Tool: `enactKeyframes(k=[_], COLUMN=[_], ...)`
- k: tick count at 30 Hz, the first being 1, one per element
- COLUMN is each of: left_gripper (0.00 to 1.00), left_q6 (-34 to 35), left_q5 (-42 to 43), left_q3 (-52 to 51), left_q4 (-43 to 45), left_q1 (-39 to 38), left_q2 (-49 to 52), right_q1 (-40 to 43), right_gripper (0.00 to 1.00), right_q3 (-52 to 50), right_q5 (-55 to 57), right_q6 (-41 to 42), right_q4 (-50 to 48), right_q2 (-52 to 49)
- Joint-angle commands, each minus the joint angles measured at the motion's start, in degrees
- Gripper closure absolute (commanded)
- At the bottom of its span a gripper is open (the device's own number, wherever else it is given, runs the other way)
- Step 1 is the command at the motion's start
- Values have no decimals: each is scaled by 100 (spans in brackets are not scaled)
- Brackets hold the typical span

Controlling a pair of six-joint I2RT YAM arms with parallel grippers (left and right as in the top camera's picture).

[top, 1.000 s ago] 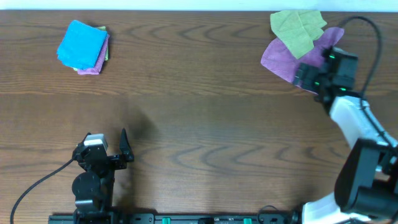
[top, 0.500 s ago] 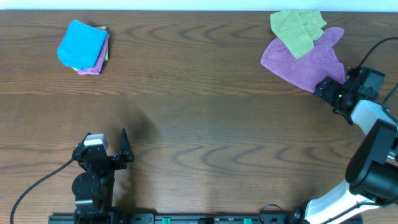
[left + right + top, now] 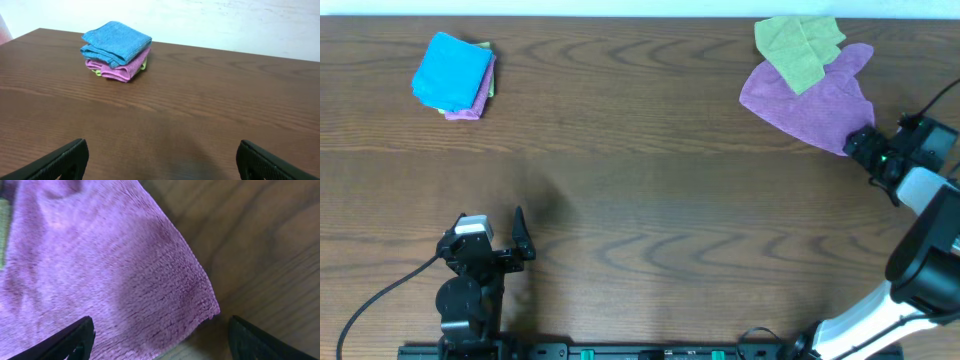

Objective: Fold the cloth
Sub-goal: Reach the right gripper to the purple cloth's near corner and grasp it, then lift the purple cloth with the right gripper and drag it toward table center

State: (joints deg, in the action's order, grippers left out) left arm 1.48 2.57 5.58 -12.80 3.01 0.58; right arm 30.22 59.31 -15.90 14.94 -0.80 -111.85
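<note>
Cloth point(image 3: 810, 95), lilac, lying rumpled at the table's point(image 3: 640, 160) far right corner: my right pincer point(image 3: 161, 332), open and only starting to narrow, has swung from above it down to its near right tip, which now sits between the jaws, so a grasp looks imminent. Lime-green cloth point(image 3: 798, 45) overlaps its far edge. My left pincer point(image 3: 160, 162) rests open, near left

A dark brown wood-grain worktop point(image 3: 650, 170) fills the scene, its surface matte with a soft pale sheen near the middle. Behind its far edge stands a plain white wall point(image 3: 225, 20), evenly lit.
</note>
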Motion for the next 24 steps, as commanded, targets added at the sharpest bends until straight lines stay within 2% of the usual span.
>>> enactKeyframes(k=[1,3,5,8,9,14,18,24], left_gripper=[5,5,5,5,5,5,5,5], left_q6=[-42,-42,-42,-42,-42,-42,-42,-42], left_q5=[-63,-63,-63,-63,-63,-63,-63,-63], left_q3=[-157,-157,-157,-157,-157,-157,-157,-157], left_q4=[-57,-57,-57,-57,-57,-57,-59,-57], left_q1=[35,35,35,35,35,35,35,35], left_q2=[-28,-28,-28,-28,-28,-28,-28,-28], right_q1=[13,13,13,13,13,0,-125,-592], right_gripper=[18,30,53,96,99,99,99,99], right_q3=[70,70,70,72,83,234,295,424], right_q5=[-122,-133,-151,-271,-378,-1403,-1609,-1818], right_q6=[271,352,428,726,791,820,680,599], right_q4=[-57,-122,-186,-293,-291,-55,195,186], right_q2=[-195,-245,-249,-249,-247,-116,402,2234])
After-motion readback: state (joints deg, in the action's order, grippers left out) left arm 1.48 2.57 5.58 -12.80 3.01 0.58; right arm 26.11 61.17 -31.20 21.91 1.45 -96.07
